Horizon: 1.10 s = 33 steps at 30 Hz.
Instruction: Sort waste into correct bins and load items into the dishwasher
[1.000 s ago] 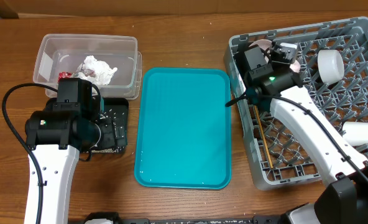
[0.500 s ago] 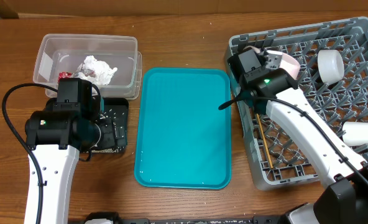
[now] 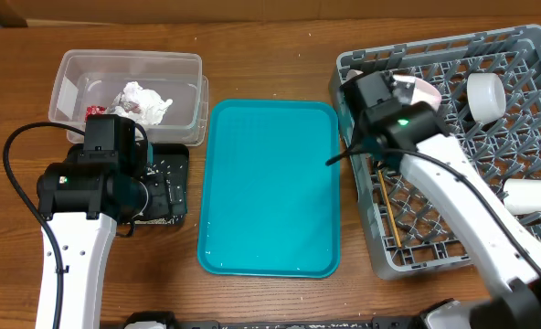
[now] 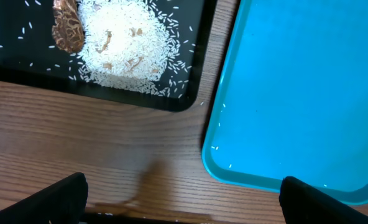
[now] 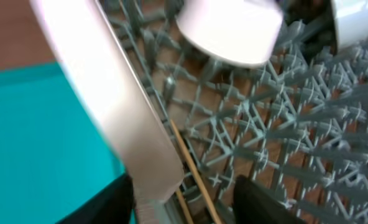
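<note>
Right gripper (image 5: 183, 190): jaws apart, clamping nothing; the pinkish plate (image 5: 119, 106) stands on edge between them, close by the finger on the teal side and clear of the other.
Plate's place: at the near-left corner of the dish rack (image 3: 453, 53) as the wrist sees it; from overhead it sits in the rack's far left part, half hidden by the arm.
Rack contents: the chopsticks (image 3: 387, 208) lie along the lattice floor by the left wall; a white cup (image 3: 485, 96) sits toward the far right; another white piece rests at the right edge — which kind I cannot tell.
Teal tray (image 3: 270, 192): flat on the table (image 4: 78, 143), between rack and left arm; a few stray grains on it.
Left gripper (image 4: 183, 186): fingers spread wide, nothing between them; it hovers over bare wood just off the teal tray's corner.
Black tray (image 4: 22, 56): just beyond that gripper; holds a heap of rice (image 4: 125, 43) with a brown scrap (image 4: 67, 28) touching its edge.
Clear tub (image 3: 129, 62): far left; holds the crumpled napkin (image 3: 144, 100) and, beside it, the red wrapper (image 3: 95, 111).
</note>
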{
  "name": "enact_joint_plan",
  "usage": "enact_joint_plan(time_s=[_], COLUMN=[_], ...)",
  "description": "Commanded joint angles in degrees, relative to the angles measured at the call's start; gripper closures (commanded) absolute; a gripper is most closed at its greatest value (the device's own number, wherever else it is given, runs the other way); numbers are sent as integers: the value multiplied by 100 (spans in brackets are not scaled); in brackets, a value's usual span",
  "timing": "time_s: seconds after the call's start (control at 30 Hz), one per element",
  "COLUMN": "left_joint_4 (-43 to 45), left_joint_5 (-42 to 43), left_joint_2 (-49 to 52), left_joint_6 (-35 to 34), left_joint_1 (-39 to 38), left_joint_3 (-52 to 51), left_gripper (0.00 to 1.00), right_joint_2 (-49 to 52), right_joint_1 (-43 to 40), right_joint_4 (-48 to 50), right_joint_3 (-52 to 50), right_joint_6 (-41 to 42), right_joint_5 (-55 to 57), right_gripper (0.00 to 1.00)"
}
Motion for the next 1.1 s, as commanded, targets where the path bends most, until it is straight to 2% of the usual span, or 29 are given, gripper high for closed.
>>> enact_joint_plan(time_s=[0.0,0.17,0.3,0.4,0.63,0.87,1.07], left_joint_4=[17,17,17,17,17,17,17], left_joint_5=[-15,-15,-15,-15,-15,-15,-15], left_joint_2=[9,9,9,9,9,9,9], left_joint_6=[-39,-39,-39,-39,-39,-39,-39], left_joint_1=[-11,-11,-11,-11,-11,-11,-11], left_joint_3=[9,9,9,9,9,9,9], left_gripper=[0,0,0,0,0,0,0], right_joint_2=[-671,-774,-774,-774,-874,-2151,-4142], right_joint_1=[-9,-616,-1373,-1858,-2590,-2653,-2653], right_joint_4=[74,245,59,-354,-1373,-525,240], right_joint_3=[529,658,658,658,490,-935,-2391], right_joint_6=[-256,-1069,-1537,-1617,-2280,-2280,-2212], right_joint_5=[-133,-2006,-3176,-3272,-3329,-3329,-2876], right_gripper=[43,33,19,11,0,0,0])
